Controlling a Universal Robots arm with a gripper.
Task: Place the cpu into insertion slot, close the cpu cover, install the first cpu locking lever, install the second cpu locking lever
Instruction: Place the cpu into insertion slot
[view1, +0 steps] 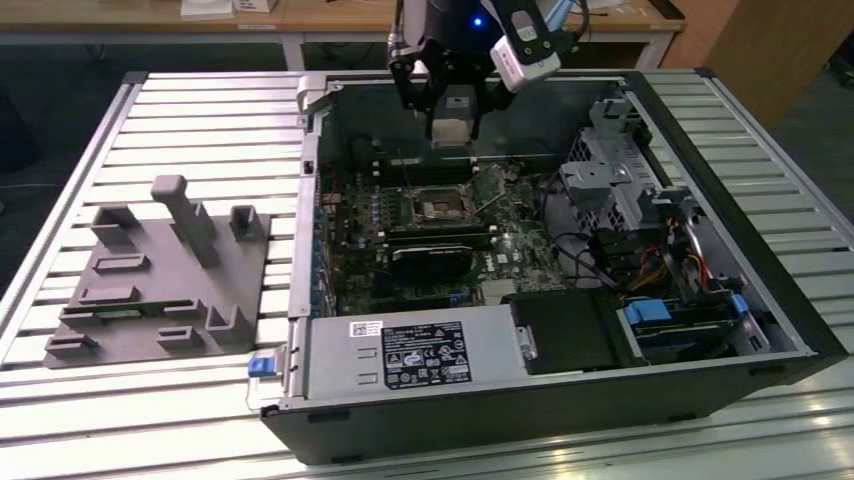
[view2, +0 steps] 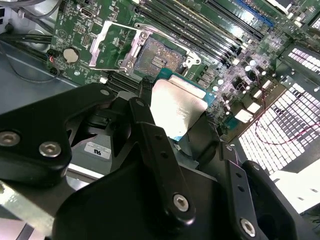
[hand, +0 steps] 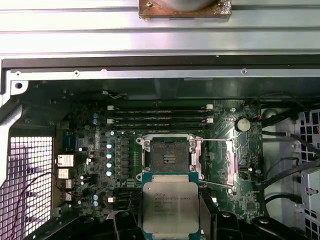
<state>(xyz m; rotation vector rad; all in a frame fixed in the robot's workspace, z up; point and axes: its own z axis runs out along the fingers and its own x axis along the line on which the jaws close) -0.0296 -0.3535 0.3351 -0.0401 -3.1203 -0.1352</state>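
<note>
Presently held: the cpu (hand: 170, 207), its pale metal top showing, is pinched by its edges in the gripper (hand: 170, 222).
Gripper state: pressed onto the chip, with a dark finger against each of two opposite sides (nothing else sits between them).
Gripper place: in the exterior view the gripper (view1: 451, 122) hangs over the open computer case (view1: 310, 110). It is at about twelve o'clock from the insertion slot (view1: 437, 203) and raised off the board.
Insertion slot: in the first wrist view the insertion slot (hand: 167, 159) is bare, its dark recessed centre uncovered. The cpu is near it but apart, not seated.
Second wrist view: the cpu (view2: 177, 105) is tilted in the gripper (view2: 175, 122), with the insertion slot (view2: 159, 56) beyond it.
Cpu cover: the cpu cover (hand: 215, 160) is swung open and lies just beside the slot, as the second wrist view also shows (view2: 116, 47).
Locking levers: two thin metal locking levers (hand: 215, 141) run along the opened cover, one on each side.
Surroundings: a grey moulded fixture (view1: 154, 275) rests on the slatted surface (view1: 200, 110) at nine o'clock from the case. A labelled power supply (view1: 400, 355) sits at six o'clock from the slot.
</note>
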